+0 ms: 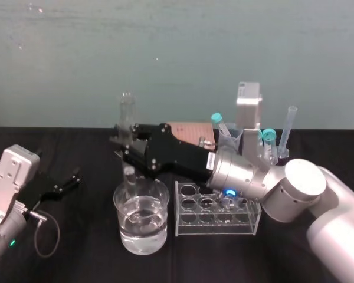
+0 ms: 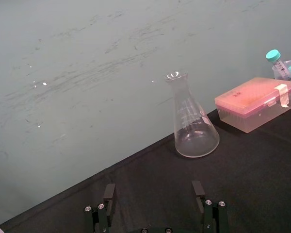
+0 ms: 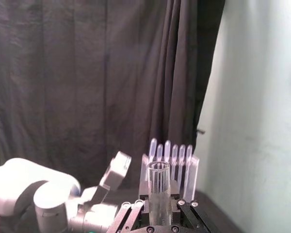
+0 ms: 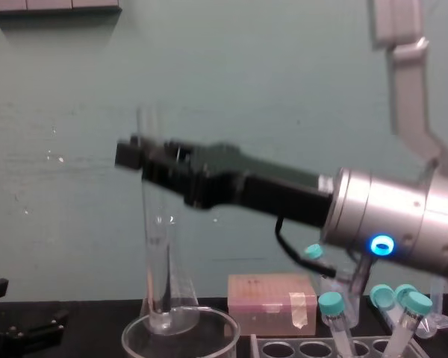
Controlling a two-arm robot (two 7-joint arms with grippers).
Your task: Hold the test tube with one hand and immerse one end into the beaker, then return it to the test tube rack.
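1. Mid-frame in the head view, our right gripper (image 1: 123, 147) is clamped on the test tube (image 1: 127, 112), which stands upright.
2. Its rounded end hangs at the beaker (image 1: 160, 229) rim, toward the mouth's left edge. We judge it above the water, so the next move is straight down.
3. The rack (image 1: 215, 231) sits just right of the beaker, and the left gripper (image 1: 71, 178) rests open and empty at lower left.

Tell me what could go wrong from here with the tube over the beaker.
The test tube hangs near the beaker's left rim, so lowering could knock glass on glass. The right gripper pinches smooth bare glass; it may slip or tilt. The test tube rack stands close, with capped tubes near it, so the return could bump them. The left gripper lies parked at the left.
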